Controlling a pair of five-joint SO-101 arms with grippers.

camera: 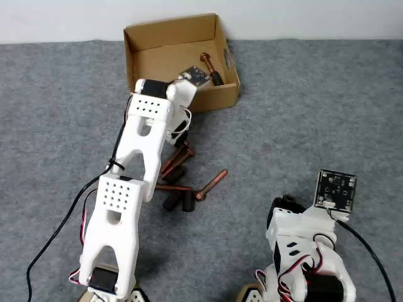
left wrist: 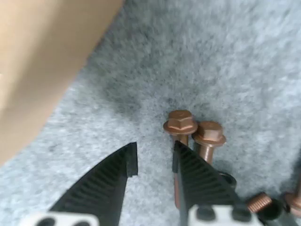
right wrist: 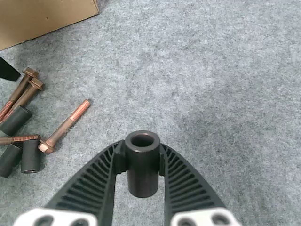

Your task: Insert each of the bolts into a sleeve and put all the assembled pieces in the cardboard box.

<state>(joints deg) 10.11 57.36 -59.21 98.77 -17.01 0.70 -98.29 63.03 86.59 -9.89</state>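
Copper-coloured hex-headed bolts [camera: 212,184] lie heaped near the brown cardboard box [camera: 170,31], so your left gripper [left wrist: 154,153] hangs spread over two heads while your right gripper [right wrist: 141,151] pinches a black cylindrical sleeve [right wrist: 142,174], bore open, seemingly awaiting one.

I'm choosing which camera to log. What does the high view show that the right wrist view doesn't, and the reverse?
High view, not right wrist: the inside of the cardboard box, where what looks like a bolt in a sleeve lies, and the left arm stretched to the box's front wall.
Right wrist, not high: the right tool shut on a black sleeve, its bore empty.
Both: the loose bolt and the pile of bolts and sleeves on the grey mat.
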